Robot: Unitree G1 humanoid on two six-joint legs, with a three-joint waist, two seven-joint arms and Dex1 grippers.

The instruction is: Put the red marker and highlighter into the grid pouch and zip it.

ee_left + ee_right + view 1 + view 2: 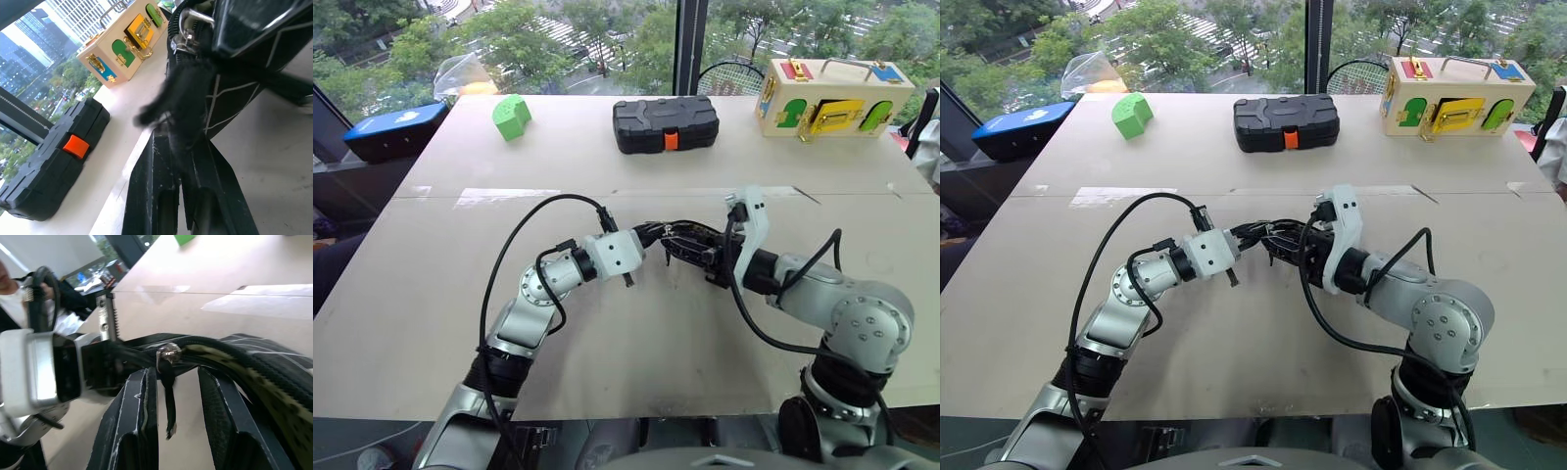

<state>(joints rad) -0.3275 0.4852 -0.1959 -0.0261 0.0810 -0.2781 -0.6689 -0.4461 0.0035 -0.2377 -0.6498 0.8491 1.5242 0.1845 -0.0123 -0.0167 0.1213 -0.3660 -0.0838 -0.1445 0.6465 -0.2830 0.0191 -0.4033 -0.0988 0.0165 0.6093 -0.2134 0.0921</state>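
Black woven fabric with thin white lines on the grid pouch (234, 93), and its zipper slider (168, 352) gleams as shiny metal. The table (636, 343) looks matt beige board, the black case (665, 123) ribbed hard plastic.

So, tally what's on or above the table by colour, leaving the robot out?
Black: 2, the grid pouch held between the arms and the hard case
Green: 1, the block
Wooden, multicoloured: 1, the latch box
Total: 4
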